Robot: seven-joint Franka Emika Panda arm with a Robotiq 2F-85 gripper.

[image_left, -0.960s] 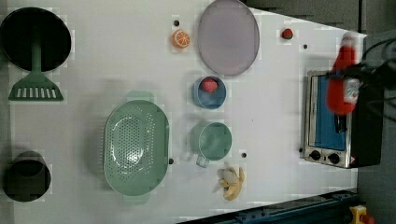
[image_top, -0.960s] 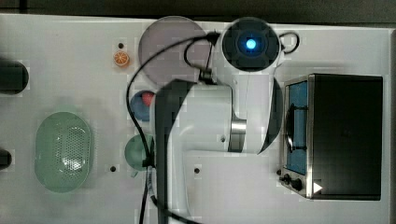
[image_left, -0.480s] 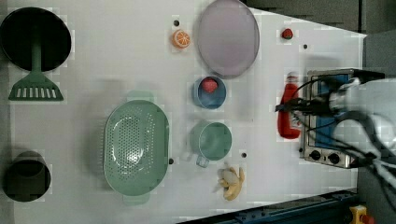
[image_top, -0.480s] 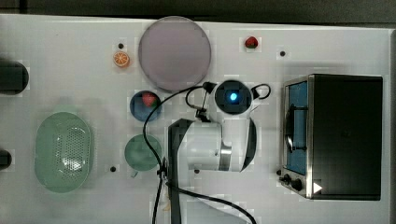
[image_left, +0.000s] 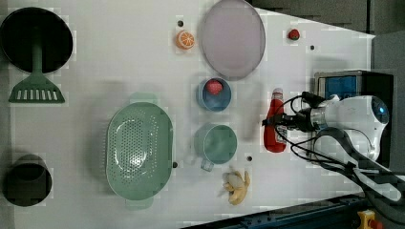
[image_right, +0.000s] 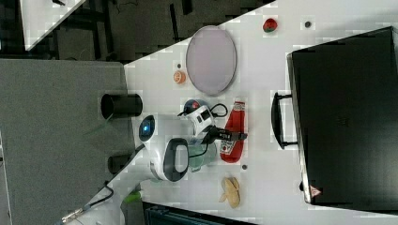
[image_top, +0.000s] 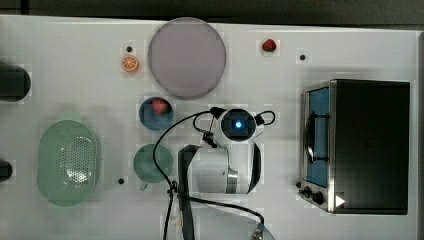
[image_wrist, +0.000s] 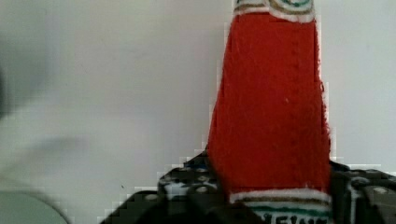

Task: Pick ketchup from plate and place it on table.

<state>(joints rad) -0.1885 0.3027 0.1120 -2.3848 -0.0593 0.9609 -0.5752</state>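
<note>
The ketchup [image_left: 274,126], a small red bottle with a white label, is low over the white table [image_left: 119,57] between the green cup and the oven; touching or not, I cannot tell. My gripper [image_left: 282,121] is shut on the bottle's middle. The right view shows the same hold, gripper [image_right: 228,136] across the ketchup [image_right: 233,132]. In the wrist view the red bottle [image_wrist: 271,107] runs out from between the dark fingers [image_wrist: 187,186]. The lilac-grey plate [image_top: 186,57] lies bare at the table's far side. In the top view the arm [image_top: 238,125] covers the bottle.
A black toaster oven [image_top: 360,145] stands on the top view's right. A blue dish with a red fruit [image_top: 156,112], a green cup [image_top: 152,163] and a green colander [image_top: 66,162] lie on the top view's left. Banana pieces [image_left: 236,183] lie near the front edge.
The arm has swung away from the plate toward the top view's bottom, carrying the ketchup. The bottle has come down to the table between the green cup and the oven.
</note>
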